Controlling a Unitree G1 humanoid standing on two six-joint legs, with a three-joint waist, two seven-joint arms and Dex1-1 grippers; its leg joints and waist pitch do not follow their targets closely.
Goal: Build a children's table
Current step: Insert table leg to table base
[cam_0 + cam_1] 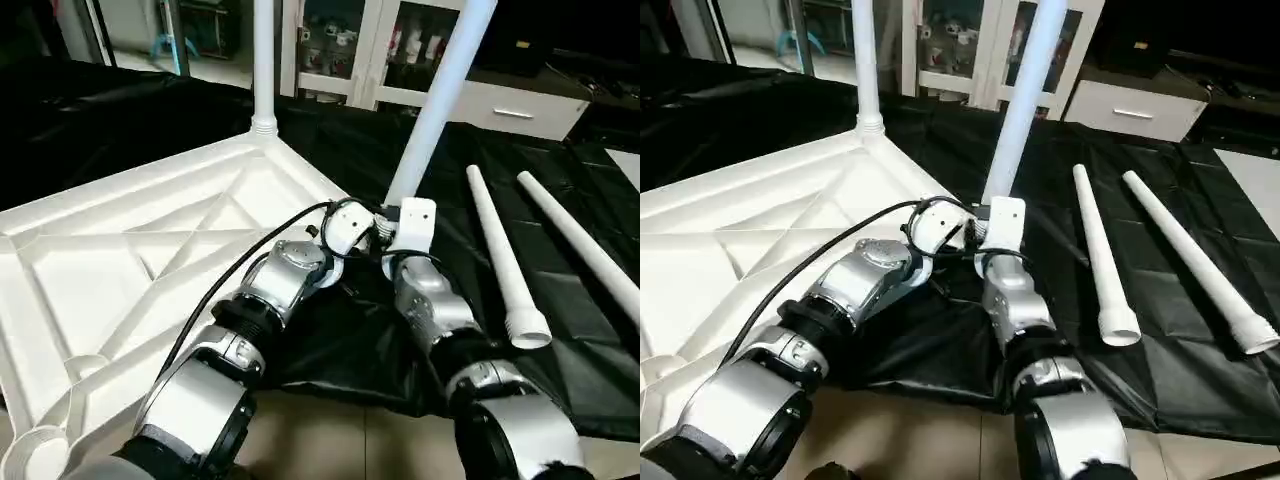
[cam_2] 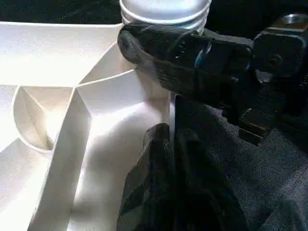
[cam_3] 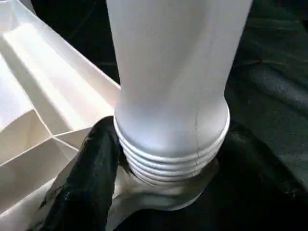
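Note:
The white tabletop (image 1: 150, 250) lies upside down with its ribs showing. One white leg (image 1: 263, 70) stands upright in the far corner socket. A second leg (image 1: 440, 110) leans in the near right corner, its threaded end (image 3: 168, 159) sitting at the socket (image 3: 159, 197). My right gripper (image 3: 168, 144) is open, a black finger (image 3: 91, 168) close on each side of those threads. Just left of it, my left gripper (image 2: 171, 144) is shut on the tabletop's edge. Two more legs (image 1: 500, 250) (image 1: 585, 250) lie on the cloth to the right.
A black cloth (image 1: 560, 370) covers the ground under and right of the tabletop, and bare tan floor (image 1: 340, 440) shows near my arms. White cabinets (image 1: 520, 110) stand along the back. A black cable (image 1: 250, 260) runs along my left forearm.

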